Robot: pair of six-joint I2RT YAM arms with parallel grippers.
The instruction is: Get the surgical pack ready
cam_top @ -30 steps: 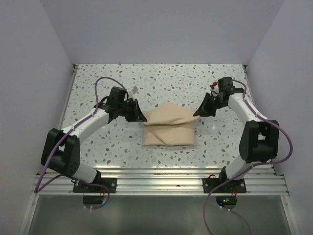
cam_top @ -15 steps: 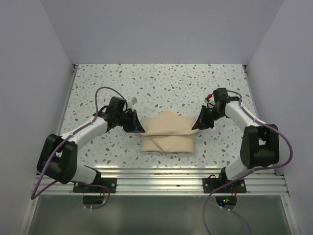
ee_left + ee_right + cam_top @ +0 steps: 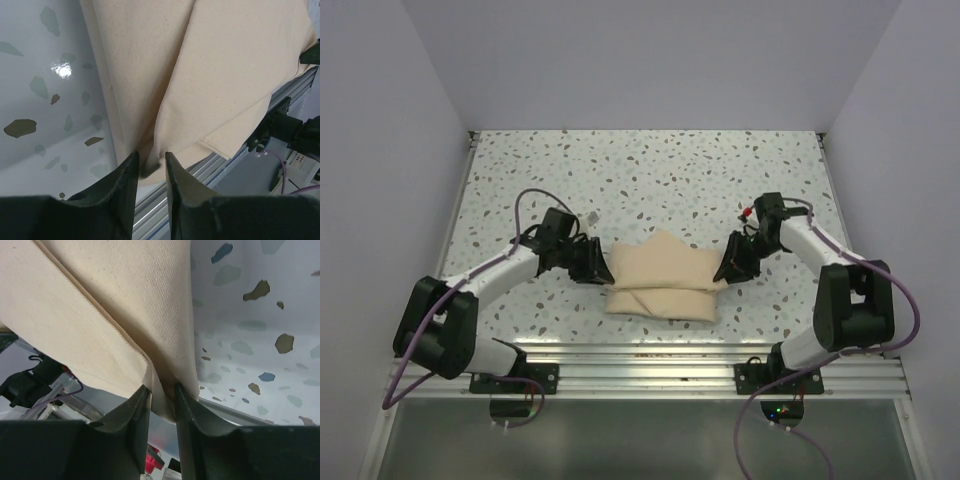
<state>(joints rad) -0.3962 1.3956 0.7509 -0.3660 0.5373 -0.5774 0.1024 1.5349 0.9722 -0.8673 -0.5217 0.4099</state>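
Straddling left edge of folded surgical pack (image 3: pixel 660 288), centre frame, with left gripper (image 3: pixel 150 157); straddling right edge with right gripper (image 3: pixel 161 390). Holding both jaw pairs narrowly apart around cloth, seemingly not pinching.

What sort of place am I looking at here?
Probably a robot test booth: a left arm and right arm bolted to a metal rail, a speckled table boxed in by plain white walls, a folded beige cloth between them.

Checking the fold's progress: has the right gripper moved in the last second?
Yes. The right gripper has come toward the near aluminium rail.
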